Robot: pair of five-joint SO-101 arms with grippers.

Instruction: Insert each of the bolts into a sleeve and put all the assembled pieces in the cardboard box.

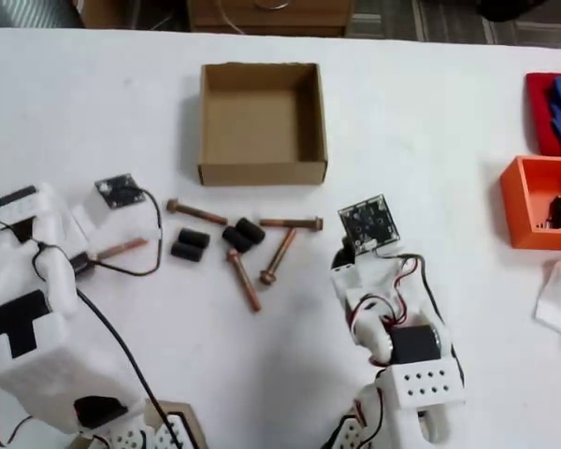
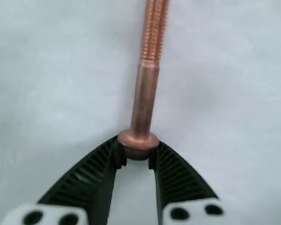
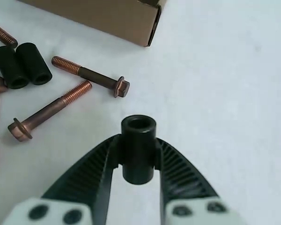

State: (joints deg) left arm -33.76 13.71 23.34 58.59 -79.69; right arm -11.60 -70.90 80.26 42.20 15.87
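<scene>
Left wrist view: shows the left tool (image 2: 137, 158) clamped shut on the flanged head of a copper bolt (image 2: 147, 89), with the threaded shank pointing straight out from the fingertips above the white tabletop (image 2: 47, 70). Right wrist view: shows the right tool (image 3: 137, 161) gripping a black sleeve (image 3: 138, 133) between its ribbed fingers, open bore turned toward the camera. Beyond that sleeve, catches a dark-shanked bolt (image 3: 91, 77) and a lighter bolt (image 3: 49, 110) lying flat and near each other, two more sleeves (image 3: 21, 65) side by side and touching, and one corner of the cardboard box (image 3: 107, 18) behind them. High view: places the box open-topped at the far middle of the tabletop, its bare floor showing. Puts four loose bolts (image 1: 279, 254) and four loose sleeves (image 1: 244, 234) flat in a scatter just on the near side of the box, between the two arms, with the sleeves in two close pairs. Sets the left tool to the left of that scatter, its bolt roughly level and aimed toward the nearer pair of sleeves; sets the right tool just to the right of the scatter, near one bolt's head. Notes an orange tray (image 1: 524, 201) and red-and-blue fabric (image 1: 547, 112) close together at the right edge.
</scene>
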